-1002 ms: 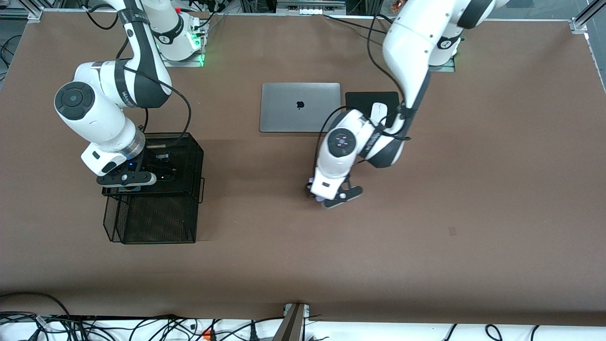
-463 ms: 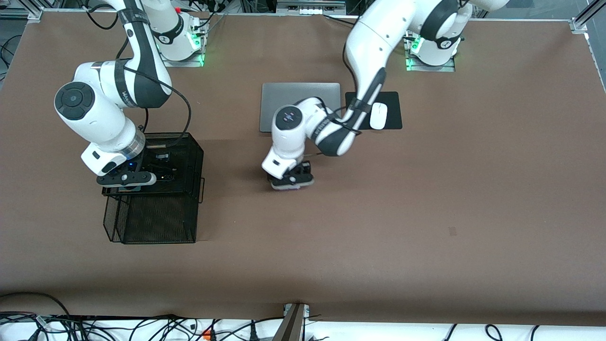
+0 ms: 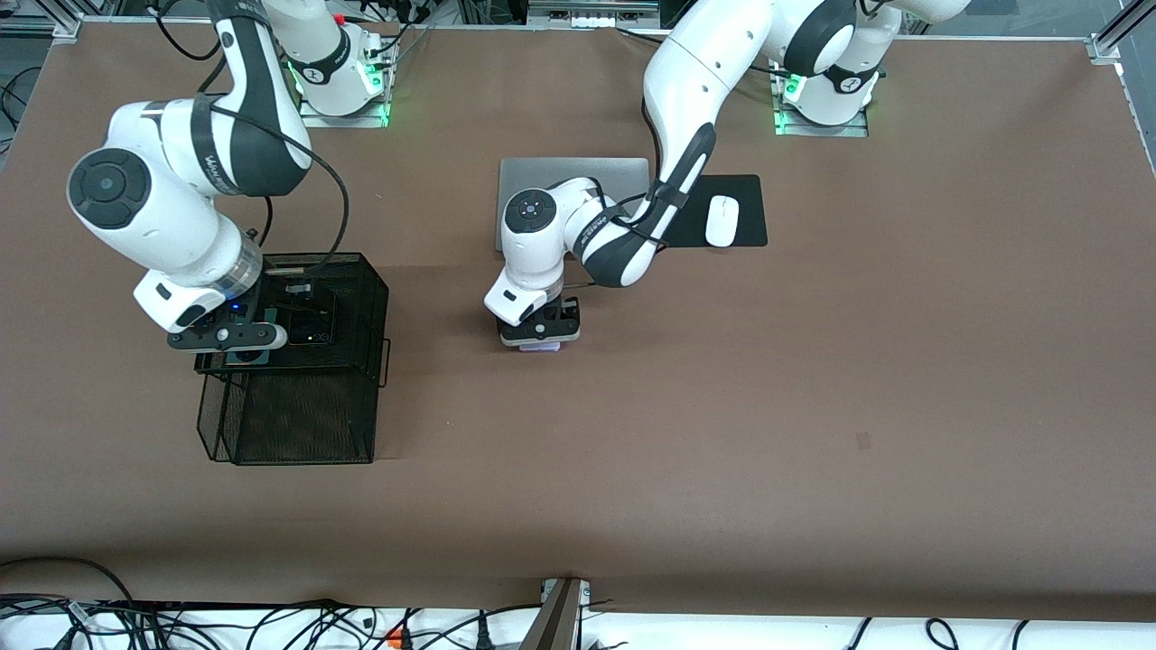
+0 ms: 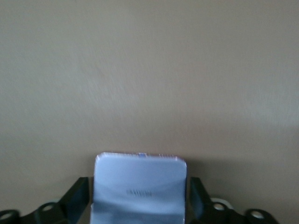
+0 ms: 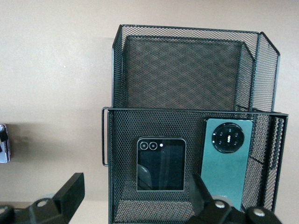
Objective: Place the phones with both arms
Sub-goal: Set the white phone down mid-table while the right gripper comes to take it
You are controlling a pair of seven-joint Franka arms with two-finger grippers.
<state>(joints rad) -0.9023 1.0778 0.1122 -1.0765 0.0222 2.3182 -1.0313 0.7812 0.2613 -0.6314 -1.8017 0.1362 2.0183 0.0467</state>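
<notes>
My left jaws (image 3: 540, 336) hang over the bare brown desk (image 3: 722, 406) just below the centre of the front frame, opening around the small squarish pale lilac-white phone (image 4: 139, 189); in my left wrist view it fills the lower middle of the frame, flat between the two black fingers (image 4: 77, 196), and from the front only a thin pale strip of it (image 3: 540, 348) peeks out under the hand. My right jaws (image 3: 230, 336) hover at the left of the front frame over the upper compartment of the black wire-mesh basket (image 3: 361, 271), and they stand open with nothing between them, the fingers (image 5: 70, 189) spread wide at the bottom of my right wrist view. In that view two phones lie flat, side by side, in the basket compartment closest to my hand: the small squarish black phone (image 5: 161, 164) with two round lenses near its top edge, and beside it the long dark green phone (image 5: 225, 161) with its round black camera ring. The second mesh compartment (image 5: 184, 70), in the upper part of that view, holds nothing I can make out. In the upper middle of the front frame my left arm crosses over the closed grey laptop (image 3: 560, 176), and beside that a white oval mouse (image 3: 722, 220) sits on a black mat (image 3: 750, 194).
</notes>
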